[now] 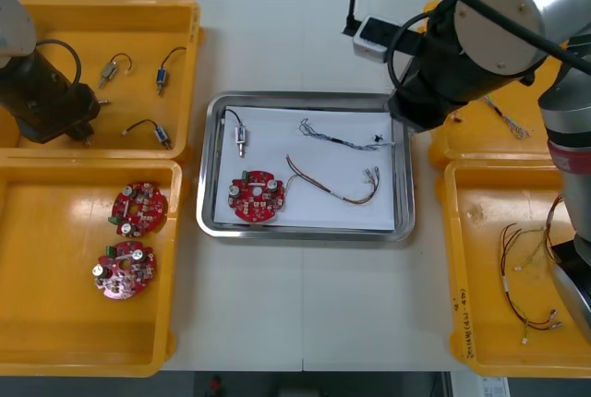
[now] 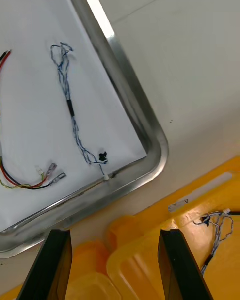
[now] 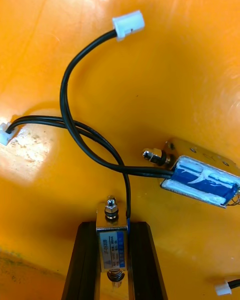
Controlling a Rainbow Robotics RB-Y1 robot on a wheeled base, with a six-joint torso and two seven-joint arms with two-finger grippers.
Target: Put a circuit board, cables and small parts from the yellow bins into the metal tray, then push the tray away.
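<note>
The metal tray, white inside, holds a red circuit board, a small metal part, a blue and white cable and a red and yellow cable. My left arm reaches into the far left yellow bin. There my left gripper is shut on a small metal part with a black cable. My right gripper is open and holds nothing. It hangs over the rim of the far right bin, beside the tray's corner and the blue and white cable.
Another small metal part lies just past the held one, their black cables crossing. Two circuit boards sit in the near left bin. Red and yellow cables lie in the near right bin. A blue and white cable lies in the far right bin.
</note>
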